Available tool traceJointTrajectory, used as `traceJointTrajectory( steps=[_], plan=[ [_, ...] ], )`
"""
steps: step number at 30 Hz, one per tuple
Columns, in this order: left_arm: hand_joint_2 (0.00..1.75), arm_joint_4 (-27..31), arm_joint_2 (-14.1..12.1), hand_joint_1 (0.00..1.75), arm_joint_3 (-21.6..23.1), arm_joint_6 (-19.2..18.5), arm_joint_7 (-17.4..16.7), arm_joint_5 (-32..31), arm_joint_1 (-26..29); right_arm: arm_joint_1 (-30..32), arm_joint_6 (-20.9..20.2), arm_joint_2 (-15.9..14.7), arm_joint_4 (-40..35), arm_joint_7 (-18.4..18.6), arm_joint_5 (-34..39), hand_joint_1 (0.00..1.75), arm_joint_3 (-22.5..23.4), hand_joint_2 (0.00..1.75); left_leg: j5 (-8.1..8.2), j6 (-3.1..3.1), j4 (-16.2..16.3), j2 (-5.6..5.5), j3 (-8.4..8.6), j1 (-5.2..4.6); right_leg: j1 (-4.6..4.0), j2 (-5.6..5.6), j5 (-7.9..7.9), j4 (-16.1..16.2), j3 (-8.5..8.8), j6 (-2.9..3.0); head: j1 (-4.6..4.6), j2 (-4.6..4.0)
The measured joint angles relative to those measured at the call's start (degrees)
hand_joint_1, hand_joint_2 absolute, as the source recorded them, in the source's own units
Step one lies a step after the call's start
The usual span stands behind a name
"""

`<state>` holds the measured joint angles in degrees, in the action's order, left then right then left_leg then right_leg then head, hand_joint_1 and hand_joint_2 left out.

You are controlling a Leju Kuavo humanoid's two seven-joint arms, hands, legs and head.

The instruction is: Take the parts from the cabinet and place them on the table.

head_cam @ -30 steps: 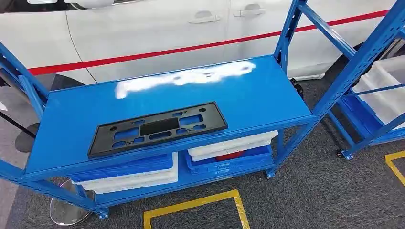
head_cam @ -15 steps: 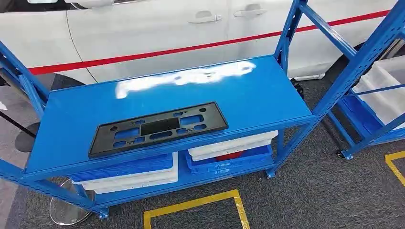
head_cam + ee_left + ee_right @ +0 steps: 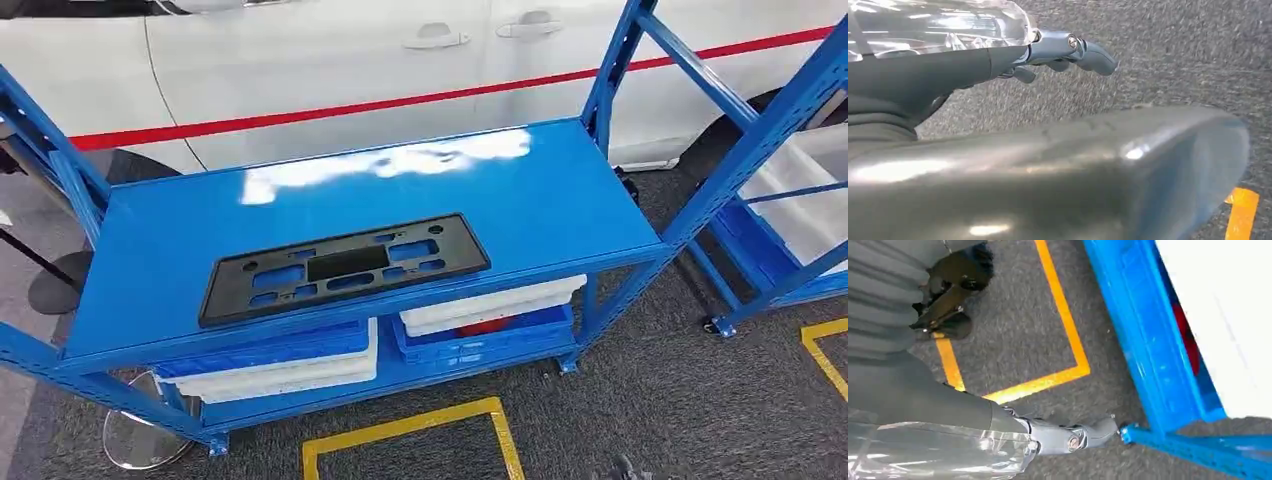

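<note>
Head view, largest to smallest. A white car (image 3: pixel 330 70) with a red stripe along its side filled the upper part of the frame, behind the shelving. A blue metal rack (image 3: pixel 590 215) occupied the centre; its top shelf lay flat and glossy, with a bright reflection in its upper half. A second blue rack (image 3: pixel 760 150) stood at the right edge of the frame, carrying a white bin (image 3: pixel 815 200). Grey carpeted floor (image 3: pixel 650 400) covered the lower part of the frame, marked with yellow tape lines (image 3: pixel 400 430) at lower centre and at lower right.

On the lower shelf of the centre rack sat stacked blue and white trays (image 3: pixel 280 360) at left and a second stack of trays (image 3: pixel 490 320) at right, with something red between the layers of the right stack.

The black part (image 3: pixel 345 267), a flat rectangular plate with several cut-outs, lay on the top shelf, slightly left of frame centre and near the shelf's front edge, tilted a little so that its right end sat higher in the frame.

Left wrist view: the left robot hand (image 3: pixel 1068 52) hung over the carpet, fingers loosely extended and apart, holding nothing.

Right wrist view: the right robot hand (image 3: pixel 1073 435) hung over the carpet near the foot of the blue rack, fingers extended, holding nothing.
</note>
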<state>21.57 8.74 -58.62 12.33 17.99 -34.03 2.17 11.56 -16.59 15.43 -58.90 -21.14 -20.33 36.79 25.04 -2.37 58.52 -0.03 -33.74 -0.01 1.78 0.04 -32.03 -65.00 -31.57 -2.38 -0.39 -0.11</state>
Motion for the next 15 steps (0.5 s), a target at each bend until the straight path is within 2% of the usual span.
traceJointTrajectory(
  steps=[1,2,3,4,6,7,8,10,11,12,13,14,15],
  plan=[
    [0.00,0.49,0.31,0.00,-0.93,-0.15,0.11,-0.66,-0.04,0.55,-0.04,0.07,-1.52,-0.35,0.55,0.00,-0.02,0.00,0.08,0.20,0.27,-0.07,-0.03,0.00,0.03,-0.01,1.92,4.86,2.52,0.24,0.02,0.00],
    [0.00,0.88,0.69,0.00,-1.76,-0.39,0.18,-1.30,-0.02,0.68,-0.11,0.26,-2.62,-0.61,0.99,0.00,-0.13,0.00,0.14,0.59,0.49,-0.07,-0.08,-0.21,-0.07,0.00,1.10,6.02,2.81,0.42,0.04,0.00],
    [0.00,1.38,1.09,0.00,-2.84,-0.72,0.31,-2.28,-0.03,0.91,-0.44,0.55,-3.89,-1.05,1.75,0.00,-0.22,0.00,0.25,1.02,0.73,-0.12,-0.14,-0.40,-0.38,0.12,1.71,6.29,2.55,0.73,-0.06,0.00],
    [0.00,1.91,1.30,0.00,-3.79,-0.96,0.46,-3.31,-0.05,1.40,-0.57,0.79,-5.22,-1.38,2.52,0.00,-0.37,1.75,-0.02,1.47,0.59,-0.08,-0.13,-0.28,-0.52,0.17,1.79,6.17,2.43,1.03,-0.11,0.00],
    [0.00,2.86,2.10,0.00,-5.53,-1.46,0.68,-5.23,-0.09,2.57,-0.66,1.14,-8.11,-1.99,3.96,0.00,-0.87,1.75,-0.41,2.15,0.29,-0.12,-0.11,-0.25,-0.48,0.16,2.27,6.48,2.33,1.81,-0.06,0.00],
    [0.00,3.22,2.19,0.00,-6.30,-1.71,0.74,-6.00,-0.08,2.93,-0.63,1.36,-9.41,-2.19,4.70,0.00,-1.14,1.75,-0.05,2.45,0.61,-0.14,-0.44,-0.04,-0.10,-0.08,2.74,6.83,2.36,2.37,-0.04,0.00],
    [0.00,3.39,2.41,0.00,-6.98,-1.86,0.85,-6.70,-0.07,3.25,-0.59,1.42,-10.70,-2.38,5.27,0.00,-1.38,1.75,1.23,2.73,1.72,-0.15,-0.81,0.04,-0.17,-0.08,2.87,6.90,2.24,2.58,-0.13,0.00],
    [0.00,3.93,2.98,0.00,-8.81,-2.18,1.16,-8.57,-0.14,4.50,-0.31,1.86,-14.38,-3.04,6.69,0.00,-2.64,1.75,6.90,3.38,10.58,-0.13,-4.32,0.39,-0.21,-0.17,3.10,6.85,1.73,2.92,-0.37,-0.02],
    [0.00,4.13,3.15,0.00,-9.52,-2.36,1.25,-9.25,-0.19,5.02,0.05,1.97,-15.82,-3.28,7.13,0.00,-3.15,1.75,8.74,3.62,14.84,-0.13,-5.98,0.48,-0.28,-0.22,3.13,6.81,1.58,2.89,-0.37,0.00],
    [0.00,4.33,3.35,0.00,-10.32,-2.51,1.36,-10.04,-0.18,5.60,0.46,2.10,-17.57,-3.70,7.52,0.00,-3.81,1.75,9.42,3.79,17.65,-0.12,-6.92,0.58,-0.30,-0.29,3.14,6.71,1.47,2.87,-0.37,-0.02],
    [0.00,4.48,3.46,0.00,-10.97,-2.62,1.49,-10.69,-0.17,6.02,0.76,2.14,-19.06,-4.06,7.76,0.00,-4.39,1.75,8.92,3.83,17.71,-0.12,-6.67,0.66,-0.30,-0.30,3.14,6.66,1.47,2.86,-0.37,-0.02],
    [0.00,4.70,3.59,0.00,-11.76,-2.80,1.60,-11.52,-0.18,6.50,1.37,2.21,-21.02,-4.50,8.05,0.00,-5.26,1.75,6.85,3.82,14.60,-0.11,-4.85,0.73,-0.29,-0.26,3.09,6.55,1.51,2.79,-0.37,0.00],
    [0.00,4.90,3.72,0.00,-12.42,-2.84,1.73,-12.14,-0.21,6.87,1.75,2.25,-22.53,-4.85,8.18,0.00,-5.97,1.75,4.53,3.74,10.13,-0.11,-2.33,0.76,-0.24,-0.20,3.02,6.47,1.62,2.68,-0.37,0.00]
  ],
)
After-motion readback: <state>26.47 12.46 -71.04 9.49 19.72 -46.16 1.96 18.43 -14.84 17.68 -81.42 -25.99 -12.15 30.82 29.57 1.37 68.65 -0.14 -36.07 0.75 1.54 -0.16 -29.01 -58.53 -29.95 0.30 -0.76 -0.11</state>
